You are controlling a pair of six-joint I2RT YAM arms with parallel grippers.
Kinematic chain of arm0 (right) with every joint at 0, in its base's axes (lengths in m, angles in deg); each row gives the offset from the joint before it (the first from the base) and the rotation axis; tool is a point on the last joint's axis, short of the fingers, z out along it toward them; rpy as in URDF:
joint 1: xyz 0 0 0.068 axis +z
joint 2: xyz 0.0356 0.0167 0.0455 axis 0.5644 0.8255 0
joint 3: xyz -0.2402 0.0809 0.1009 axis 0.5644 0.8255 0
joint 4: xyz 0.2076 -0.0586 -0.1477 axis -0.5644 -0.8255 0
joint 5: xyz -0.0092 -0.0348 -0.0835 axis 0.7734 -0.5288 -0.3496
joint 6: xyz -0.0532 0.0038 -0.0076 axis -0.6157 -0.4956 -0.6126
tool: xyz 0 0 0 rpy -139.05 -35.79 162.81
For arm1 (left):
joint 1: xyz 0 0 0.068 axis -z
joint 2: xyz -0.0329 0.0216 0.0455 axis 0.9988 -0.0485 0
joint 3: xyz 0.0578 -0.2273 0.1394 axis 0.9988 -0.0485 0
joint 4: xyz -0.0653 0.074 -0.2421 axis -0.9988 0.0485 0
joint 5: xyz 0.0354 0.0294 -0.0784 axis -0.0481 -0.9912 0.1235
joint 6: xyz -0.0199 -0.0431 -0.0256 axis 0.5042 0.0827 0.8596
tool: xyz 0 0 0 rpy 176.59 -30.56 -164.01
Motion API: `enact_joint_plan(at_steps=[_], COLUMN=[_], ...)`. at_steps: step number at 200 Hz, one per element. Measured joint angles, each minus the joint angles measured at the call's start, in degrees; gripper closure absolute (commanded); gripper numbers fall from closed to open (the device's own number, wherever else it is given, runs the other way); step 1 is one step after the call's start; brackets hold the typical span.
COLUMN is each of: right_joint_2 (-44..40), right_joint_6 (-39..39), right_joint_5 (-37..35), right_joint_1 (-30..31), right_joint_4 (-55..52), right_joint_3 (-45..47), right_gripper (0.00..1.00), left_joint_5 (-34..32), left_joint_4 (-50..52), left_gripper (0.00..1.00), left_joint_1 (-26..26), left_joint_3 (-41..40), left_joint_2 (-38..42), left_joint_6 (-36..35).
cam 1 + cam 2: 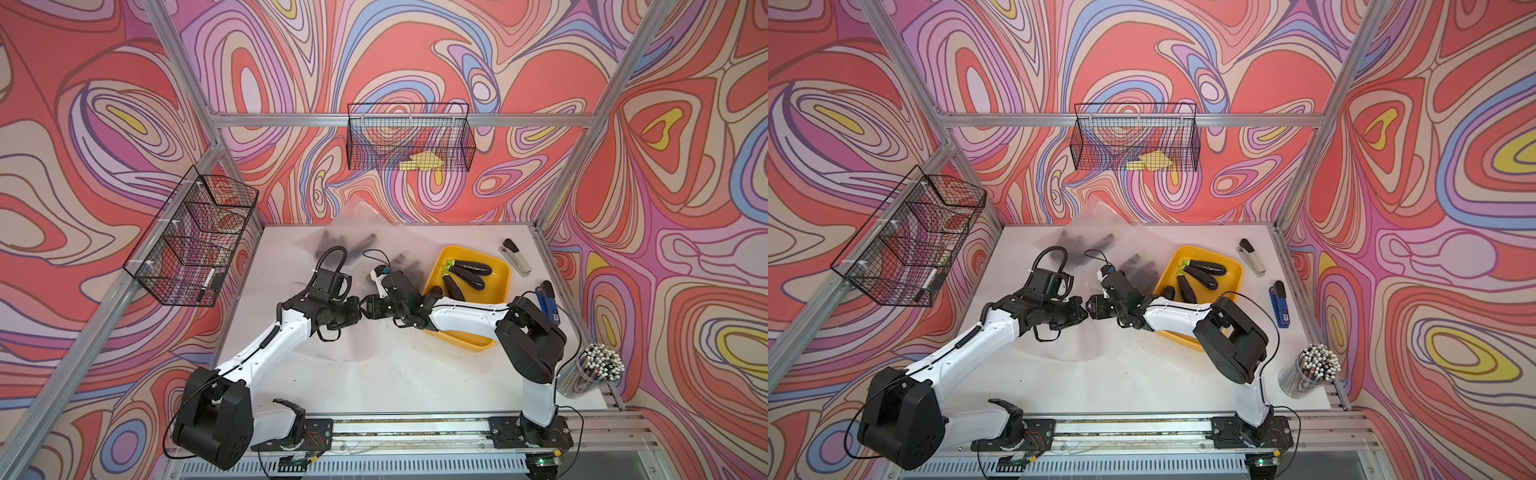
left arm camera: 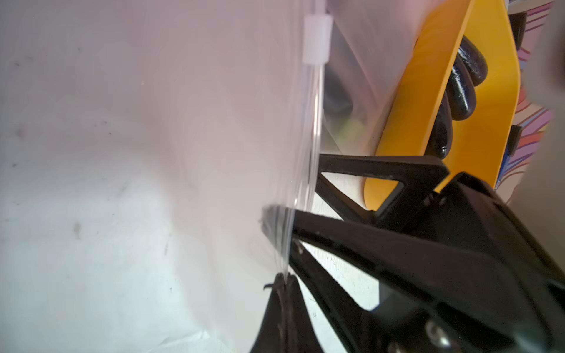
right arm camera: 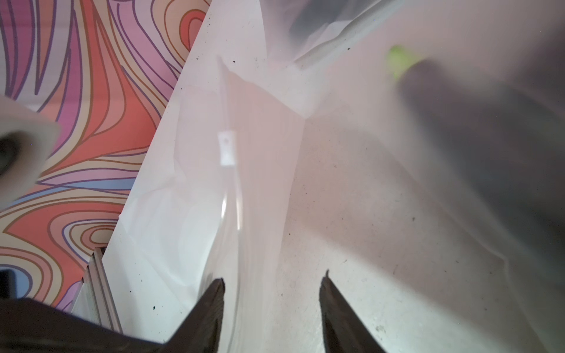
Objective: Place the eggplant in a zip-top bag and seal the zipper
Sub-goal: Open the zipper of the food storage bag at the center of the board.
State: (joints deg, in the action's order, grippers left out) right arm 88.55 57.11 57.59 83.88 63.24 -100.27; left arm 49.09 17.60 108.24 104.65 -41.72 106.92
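- A yellow tray (image 1: 500,284) sat right of centre on the white table (image 1: 374,382). It held several loose eggplants (image 1: 469,272), dark and glossy with green stems. The right forearm crossed above its near-left corner and hid part of it.
- The frosted zip-top bag (image 1: 370,253) lay mid-table, just left of the tray.
- The eggplant (image 3: 474,128) was inside the bag, on the side toward the tray. It showed only as a blurred dark shape with a pale green stem end.
- More dark shapes showed through plastic farther back. Whether that was a second bag could not be told.
- A wire basket (image 1: 409,137) on the far wall held something yellow, and a clear cup (image 1: 582,378) at the near right was full of pencils.
- Both arms reached in from the near edge and met almost tip to tip over the middle of the table, at the bag's zipper track.
- The left gripper (image 2: 282,284) was clenched on the track, tips pressed together with the strip pinched between them.
- The right gripper (image 3: 272,281) was released. Its jaws stood apart, straddling the same track just beside the left gripper.
- A white slider (image 2: 318,39) sat farther along the track, apart from both grippers. Whether the stretch between was sealed could not be told.
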Motion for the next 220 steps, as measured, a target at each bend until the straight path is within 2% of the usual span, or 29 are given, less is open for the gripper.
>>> enact_joint_plan(at_steps=[29, 47, 78, 107, 119, 136, 151, 184, 220], right_joint_2=[0.2, 0.22, 0.2, 0.2, 0.15, -0.13, -0.44, -1.22, -1.38], right_joint_6=[-1.05, -1.09, -1.49, -1.46, -1.05, -0.13, 0.7, 2.32, 3.96], right_joint_5=[-0.76, -1.25, -1.7, -1.42, -0.85, 0.17, 0.72, 1.4, 1.53], right_joint_1=[0.07, 0.07, 0.07, 0.07, 0.07, 0.09, 0.33, 2.36, 3.67], right_joint_4=[-2.01, -3.37, -5.07, -6.01, -5.05, -3.74, -2.93, -1.16, 0.46], right_joint_3=[-1.7, -1.51, -0.85, -0.66, -0.09, 1.22, 2.03, 2.05, 2.08], right_gripper=[0.7, 0.75, 0.77, 0.92, 0.94, 0.95, 0.97, 0.98, 0.99], left_joint_5=[0.09, -0.81, -1.22, -2.34, -3.21, -4.66, -5.75, -7.02, -7.26], left_joint_4=[0.04, 0.2, 0.35, 0.55, 0.92, 1.64, 1.79, 1.79, 1.92], left_gripper=[1.0, 1.0, 1.0, 1.0, 1.0, 0.92, 0.79, 0.69, 0.64], left_joint_1=[-0.02, -0.09, -0.39, -0.46, -0.44, -0.46, -0.46, -0.46, -0.44], left_joint_3=[-0.28, -0.28, -0.28, -0.28, -0.28, -0.31, -0.57, -1.73, -1.79], left_joint_2=[0.5, 1.77, 3.13, 3.13, 3.1, 2.73, 2.01, 1.36, 1.07], left_joint_6=[0.0, -0.04, -0.44, -0.48, -0.66, -1.11, -1.29, -1.4, -1.44])
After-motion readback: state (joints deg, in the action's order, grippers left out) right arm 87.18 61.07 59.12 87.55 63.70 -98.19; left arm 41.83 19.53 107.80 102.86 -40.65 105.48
